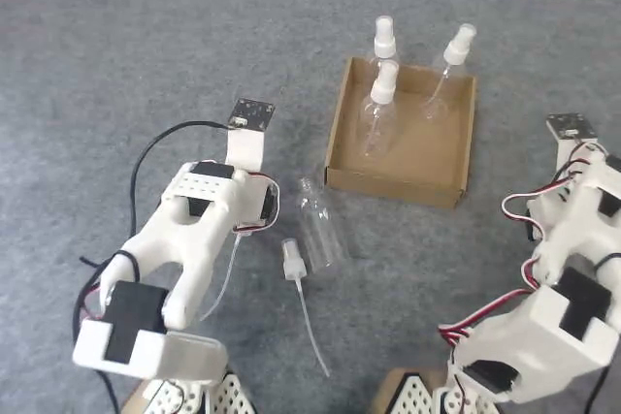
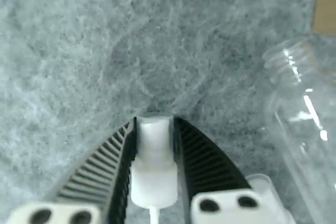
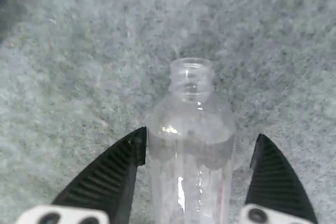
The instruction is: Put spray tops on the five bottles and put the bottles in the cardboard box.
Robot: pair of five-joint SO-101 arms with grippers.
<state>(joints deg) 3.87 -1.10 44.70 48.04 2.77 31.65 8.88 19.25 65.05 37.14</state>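
Two grips on the go: my left gripper (image 2: pixel 153 124) is clamped tight on a spray top (image 2: pixel 153 177), and my right gripper (image 3: pixel 200 137) has its jaws spread around an open-necked bottle (image 3: pixel 191 103), not squeezing it yet by the look of it. So I reckon I'm mid-capping. Next I'd need to pinch that bottle firm, then line the top's tube up with the neck. Further out, a bare bottle (image 1: pixel 320 225) and a loose top (image 1: pixel 294 262) lie just on my side of the cardboard box (image 1: pixel 388 186). Three capped bottles (image 1: pixel 376 113) sit in or just behind it.
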